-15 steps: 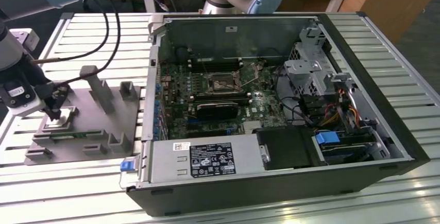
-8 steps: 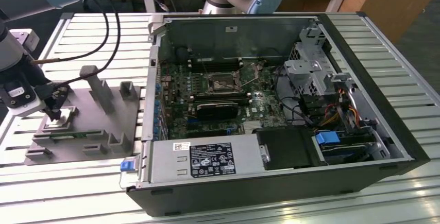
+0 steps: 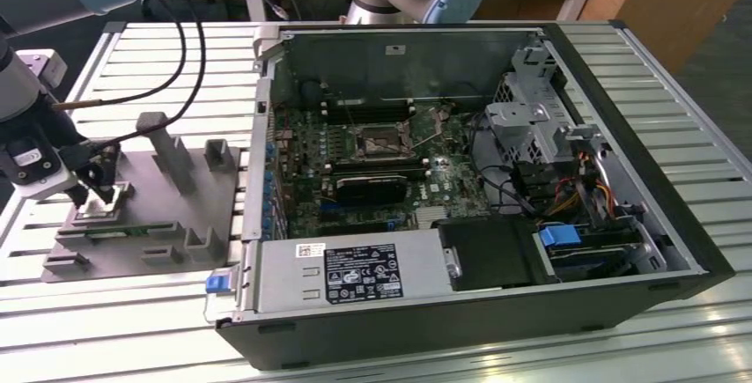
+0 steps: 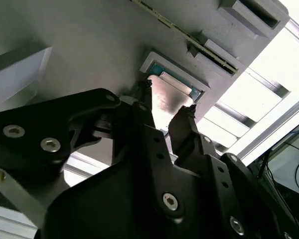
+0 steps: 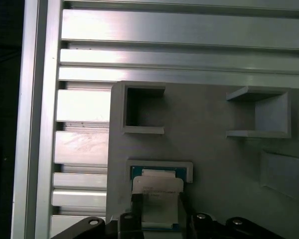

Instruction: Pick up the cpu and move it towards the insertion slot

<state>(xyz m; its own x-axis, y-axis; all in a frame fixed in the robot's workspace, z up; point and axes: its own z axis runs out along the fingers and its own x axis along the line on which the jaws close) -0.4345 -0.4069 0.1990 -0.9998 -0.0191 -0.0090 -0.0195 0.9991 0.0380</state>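
Gripper [image 3: 99, 191] low over the grey fixture plate [image 3: 165, 224], at the exterior view's left; the plate lies on the slatted aluminium table [image 3: 693, 92], just beside the open computer case [image 3: 470, 330].

Cpu [image 4: 167, 97] sits flat in a shallow square recess of the plate, shiny metal top up, pale rim and a strip of green edge showing around it; in both wrist views it looks seated in the recess, not raised clear of it.

Tool state: jaws narrow, closed in on the cpu; the black fingertips [image 4: 145, 87] stand at two opposite edges of it and appear to touch them; no gap seen between tip and edge in the second wrist view.

Insertion slot [image 3: 382, 143] inside the case, a black square with a silver frame on the green circuit board [image 3: 308, 180]; well apart from the cpu, toward the exterior view's right, with the case wall between them.

Silver power supply box [image 3: 352, 273] lies along the near side of the case; black cables [image 3: 188, 40] hang from the arm above the plate.
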